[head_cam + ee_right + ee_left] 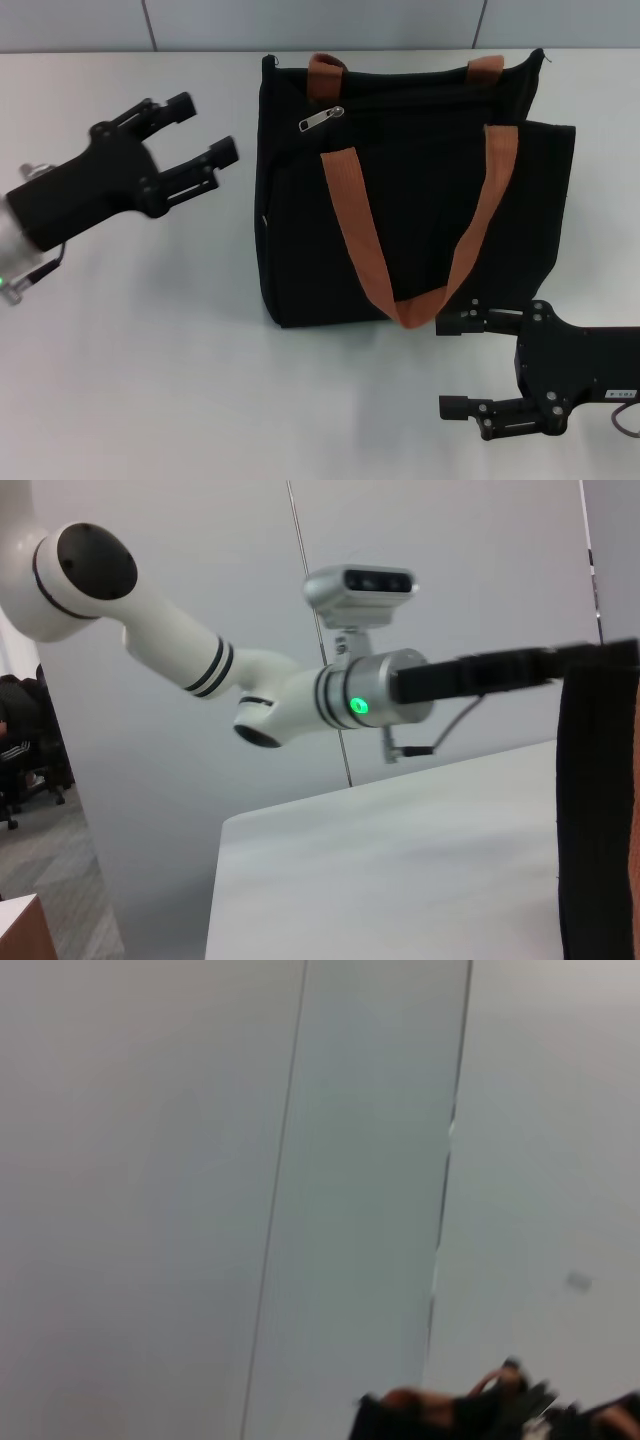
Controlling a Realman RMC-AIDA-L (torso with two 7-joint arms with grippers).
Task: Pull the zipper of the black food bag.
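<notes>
The zipper [320, 118] is sitting near the top left corner of the bag [420, 215], a little silver tab lying flat on the black track just under the rim. The bag is standing upright on the desk [150, 350], boxy black fabric, with orange-brown webbing handles [365, 240] flopping down across its front. I'm reading that as a good setup, since the tab is facing up and nothing's covering it.

I'm holding the left pincer [205, 128] just off the bag's left edge, fingers spread wide and pointing toward the tab side, not touching anything. My guess is it's lining up for the grab. The right pincer [455, 365] is hanging near the bag's lower right corner, also spread apart and empty, maybe there to steady the bag.
</notes>
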